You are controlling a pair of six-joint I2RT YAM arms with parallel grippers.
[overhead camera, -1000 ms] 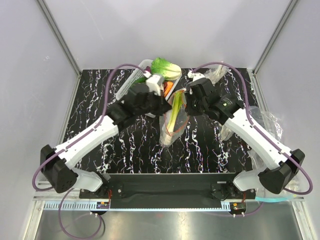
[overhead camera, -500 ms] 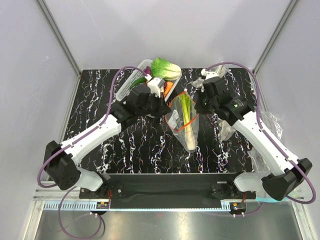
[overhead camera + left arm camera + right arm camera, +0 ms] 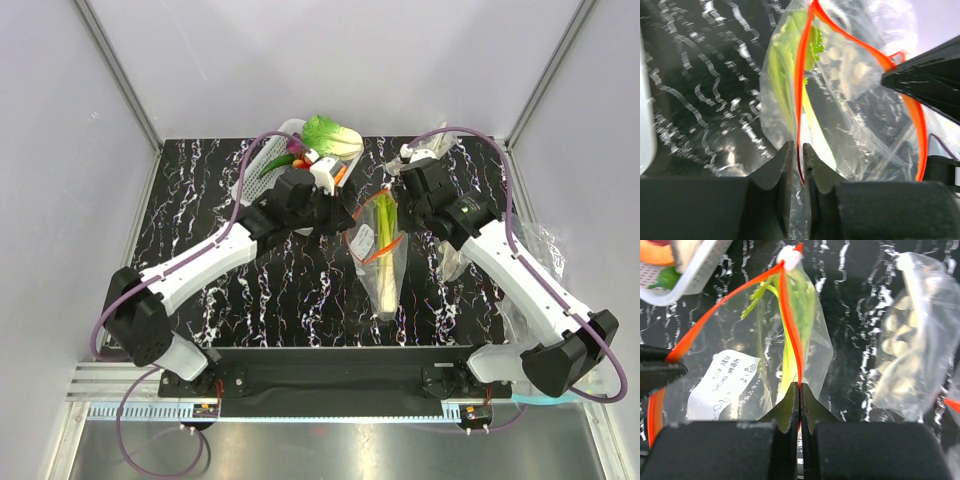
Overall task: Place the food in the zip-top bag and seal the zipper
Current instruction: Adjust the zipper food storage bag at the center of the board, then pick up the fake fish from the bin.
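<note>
The zip-top bag (image 3: 386, 272) hangs between my two grippers over the middle of the table, mouth up and to the far side. The leek (image 3: 384, 222) stands inside it, green leaves near the mouth. Its white label (image 3: 722, 385) faces the right wrist camera. My left gripper (image 3: 348, 222) holds its jaws slightly parted, with the red-orange zipper (image 3: 800, 75) running loose through the narrow gap at the fingertips (image 3: 786, 150). My right gripper (image 3: 799, 385) is shut on the zipper (image 3: 787, 315) at the mouth's other end. The mouth gapes between them.
A white basket (image 3: 262, 170) at the back holds the leafy cabbage (image 3: 333, 135), small red pieces (image 3: 300, 162) and an orange piece. Wrinkly clear bags (image 3: 535, 245) lie at the right. One with pale pieces (image 3: 910, 340) lies just right of my right gripper.
Both grippers carried the bag rightward, and its bottom swung from near left towards the near edge. My left gripper's jaws have parted a little around the zipper.
</note>
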